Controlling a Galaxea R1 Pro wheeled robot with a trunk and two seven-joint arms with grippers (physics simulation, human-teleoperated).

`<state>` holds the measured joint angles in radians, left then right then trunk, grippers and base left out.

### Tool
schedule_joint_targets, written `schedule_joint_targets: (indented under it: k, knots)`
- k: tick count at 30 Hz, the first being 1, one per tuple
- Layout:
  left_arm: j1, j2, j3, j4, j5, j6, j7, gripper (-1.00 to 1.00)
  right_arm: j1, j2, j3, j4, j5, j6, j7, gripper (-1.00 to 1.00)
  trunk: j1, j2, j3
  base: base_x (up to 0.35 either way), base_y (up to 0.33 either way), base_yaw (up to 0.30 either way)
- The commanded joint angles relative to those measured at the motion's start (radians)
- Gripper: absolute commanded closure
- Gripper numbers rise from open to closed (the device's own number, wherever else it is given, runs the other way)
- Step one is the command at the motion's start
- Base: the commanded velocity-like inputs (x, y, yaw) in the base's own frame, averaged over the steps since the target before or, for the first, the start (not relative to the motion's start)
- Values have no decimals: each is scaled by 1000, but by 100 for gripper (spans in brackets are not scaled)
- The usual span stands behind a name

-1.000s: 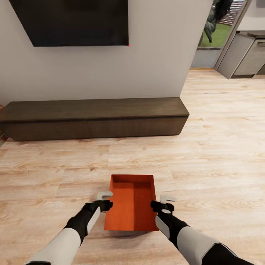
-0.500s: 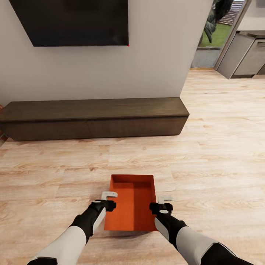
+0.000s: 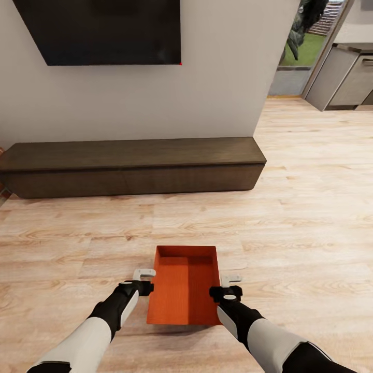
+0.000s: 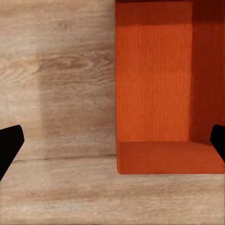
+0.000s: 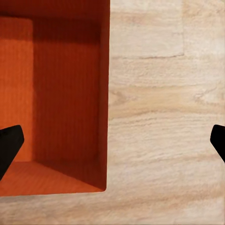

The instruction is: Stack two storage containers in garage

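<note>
Room: living room, plank floor [image 3: 311,217], console [image 3: 129,166] and TV [image 3: 103,31] ahead.
Container: one orange-red bin [image 3: 185,285] on the floor between both arms.
Left end effector [image 3: 144,273]: spread wide, empty; astride the bin's rim.
Right end effector [image 3: 231,280]: spread wide, empty, astride the other wall.
Meaning: no grip yet.

Even, bright, diffuse light, no glare that we see. We get only soft shadows: a faint one on the wood floor [image 3: 290,207] at the storage container's [image 3: 186,287] near edge, a darker band under the console [image 3: 132,166]. Container interior is half shaded, right half darker in head view. TV [image 3: 103,28] is flat black, no reflections. Daylight is brighter through the glass door [image 3: 305,36]. Wrist views are sharp, slightly soft wood grain, fingertips plain black silhouettes.
</note>
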<state>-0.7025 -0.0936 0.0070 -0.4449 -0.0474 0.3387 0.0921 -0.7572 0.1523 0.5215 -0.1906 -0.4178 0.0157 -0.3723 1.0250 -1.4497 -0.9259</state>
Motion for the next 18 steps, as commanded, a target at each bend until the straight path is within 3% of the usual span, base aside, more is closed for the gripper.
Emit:
schedule_joint_targets:
  k: [1,4,9,18]
  knots:
    - [0,-2,1,-3,-3,28,2,-100,-1,0,8,5,-8,8,-5,-100,0,0,-1,0,0,0]
    - [1,-7,2,-4,-4,59,1,-100,-1,-2,9,10,-9,53,-5,-100,0,0,-1,0,0,0]
    - [1,-8,2,-4,-5,55,0,-100,-1,-1,9,11,-9,87,-5,-100,0,0,-1,0,0,0]
    - [0,-8,1,-4,-6,20,-1,-100,-1,0,8,11,-9,86,-5,-100,0,0,-1,0,0,0]
